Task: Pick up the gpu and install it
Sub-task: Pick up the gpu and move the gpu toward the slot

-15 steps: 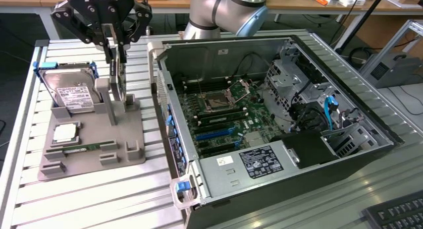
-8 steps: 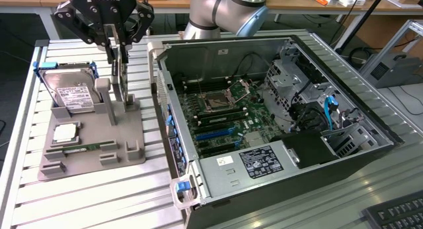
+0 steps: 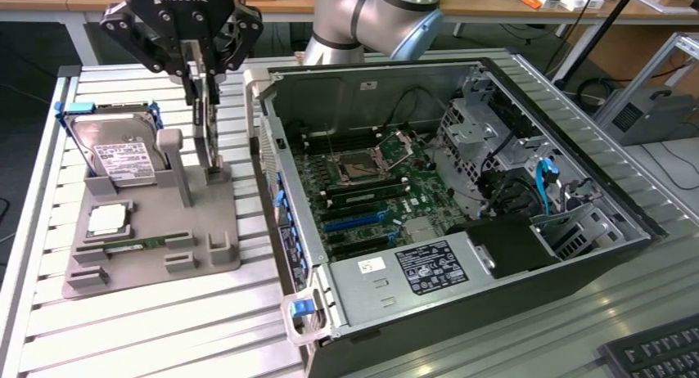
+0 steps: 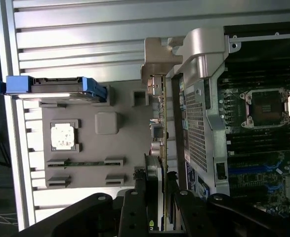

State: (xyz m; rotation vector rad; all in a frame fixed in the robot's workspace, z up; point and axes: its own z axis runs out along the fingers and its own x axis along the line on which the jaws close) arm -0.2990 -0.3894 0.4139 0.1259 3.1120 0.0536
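Keyboard point(image 3: 660, 355) corner and open computer case point(image 3: 361, 87) in front; gpu point(image 3: 205, 124) upright in the hand point(image 3: 205, 67), exterior view's left.
Left to right on the slatted worktop point(image 3: 131, 333): grey holder point(image 3: 208, 222) carrying a blue-framed hard drive point(image 3: 114, 149), a processor chip point(image 3: 106, 220) and a RAM stick point(image 3: 131, 244); gpu held on edge in the air above the holder's case-side edge, just beside the case wall, hand clamped on its upper edge, one finger on each face; case lying open, motherboard point(image 3: 361, 200) exposed.

The gpu point(image 3: 205, 120) shows bare circuit board; the holder point(image 3: 208, 210) is matt grey plastic.
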